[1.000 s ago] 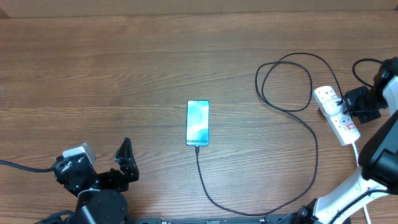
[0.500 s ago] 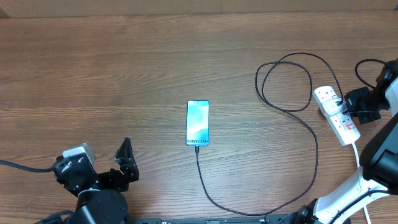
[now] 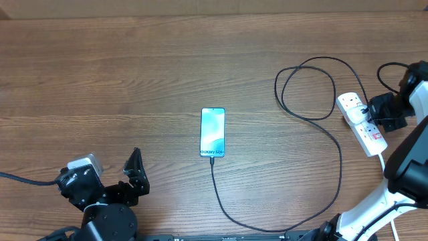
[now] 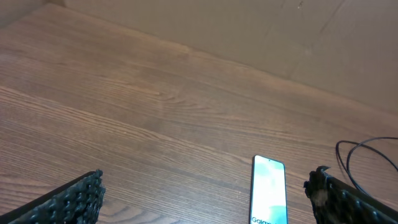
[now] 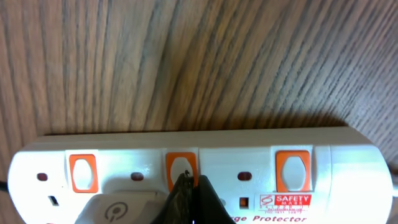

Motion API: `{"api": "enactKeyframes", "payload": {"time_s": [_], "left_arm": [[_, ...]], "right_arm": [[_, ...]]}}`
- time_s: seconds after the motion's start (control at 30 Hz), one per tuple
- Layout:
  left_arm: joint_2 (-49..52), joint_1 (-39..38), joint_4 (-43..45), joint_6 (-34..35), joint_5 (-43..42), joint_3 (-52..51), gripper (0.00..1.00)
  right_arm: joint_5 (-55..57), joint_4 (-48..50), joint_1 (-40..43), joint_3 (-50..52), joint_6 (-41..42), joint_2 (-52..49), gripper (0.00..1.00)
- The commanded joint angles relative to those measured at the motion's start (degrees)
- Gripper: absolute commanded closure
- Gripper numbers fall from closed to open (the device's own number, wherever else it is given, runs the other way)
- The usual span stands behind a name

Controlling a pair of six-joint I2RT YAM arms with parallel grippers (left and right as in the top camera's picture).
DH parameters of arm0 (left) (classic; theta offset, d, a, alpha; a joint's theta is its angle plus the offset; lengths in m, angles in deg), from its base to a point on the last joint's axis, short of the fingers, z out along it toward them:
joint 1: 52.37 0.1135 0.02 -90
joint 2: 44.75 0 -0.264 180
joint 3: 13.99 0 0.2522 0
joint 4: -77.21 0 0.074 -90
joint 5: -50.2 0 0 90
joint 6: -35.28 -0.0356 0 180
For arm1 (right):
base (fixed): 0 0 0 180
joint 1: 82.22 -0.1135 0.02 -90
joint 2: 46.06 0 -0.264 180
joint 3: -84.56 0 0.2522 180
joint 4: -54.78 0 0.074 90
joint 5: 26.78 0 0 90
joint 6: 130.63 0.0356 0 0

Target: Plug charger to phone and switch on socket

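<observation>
1. Right, over on the right side of the table [image 3: 134, 67], the right gripper [image 3: 384, 110] sits just beside the socket [image 3: 361, 124], which lies at an angle near the table's right edge.
2. Close up from the right wrist, that gripper [image 5: 191, 196] has its fingers pressed together into one dark wedge, gripping nothing, and the tip is on the middle rocker switch [image 5: 181, 169] of the socket [image 5: 348, 168].
3. Two more orange-red switches flank it, one on either side [image 5: 83, 172] [image 5: 292, 170], and a white plug body [image 5: 124, 208] sits in the strip at the lower left of that view.
4. Centre stage, the phone [image 3: 212, 132] lies flat with its screen lit, the "Galaxy S24" end towards the robot.
5. The charger [image 3: 213, 173] meets the phone's near end, sweeps down, round to the right and back up in a loop to the socket.
6. The left gripper [image 3: 136, 175] is at the near-left corner, well apart from the phone, fingers spread wide and empty.
7. From the left wrist, the phone [image 4: 268, 190] shows between those two parted fingers [image 4: 68, 199], with a curve of cable at the right edge.
</observation>
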Motion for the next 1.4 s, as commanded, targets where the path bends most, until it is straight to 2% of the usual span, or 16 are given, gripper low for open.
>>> {"api": "enactKeyframes", "payload": {"time_s": [0.0, 0.37, 0.63, 0.8, 1.03, 1.37], "left_arm": [[-0.59, -0.37, 0.26, -0.24, -0.02, -0.48, 0.00], [-0.59, -0.37, 0.24, -0.24, -0.83, -0.48, 0.00], [-0.59, -0.37, 0.24, -0.24, -0.92, -0.48, 0.00], [-0.59, -0.37, 0.22, -0.24, -1.03, -0.48, 0.00], [-0.59, -0.37, 0.22, -0.24, -1.03, -0.48, 0.00], [-0.59, -0.37, 0.24, -0.24, -1.33, -0.48, 0.00]], "right_arm": [[0.17, -0.22, -2.19, 1.03, 2.36, -2.54, 0.96], [1.62, 0.15, -2.14, 0.96, 3.23, -3.96, 0.96], [1.38, -11.67, 1.86, -8.85, 4.22, -3.93, 0.96], [-2.38, -16.81, 5.22, -14.82, -4.63, -3.93, 0.96], [-6.32, -19.37, 3.96, -15.21, -12.92, -5.57, 0.96], [-5.46, -16.72, -0.15, -15.23, -13.53, -8.83, 0.96]]}}
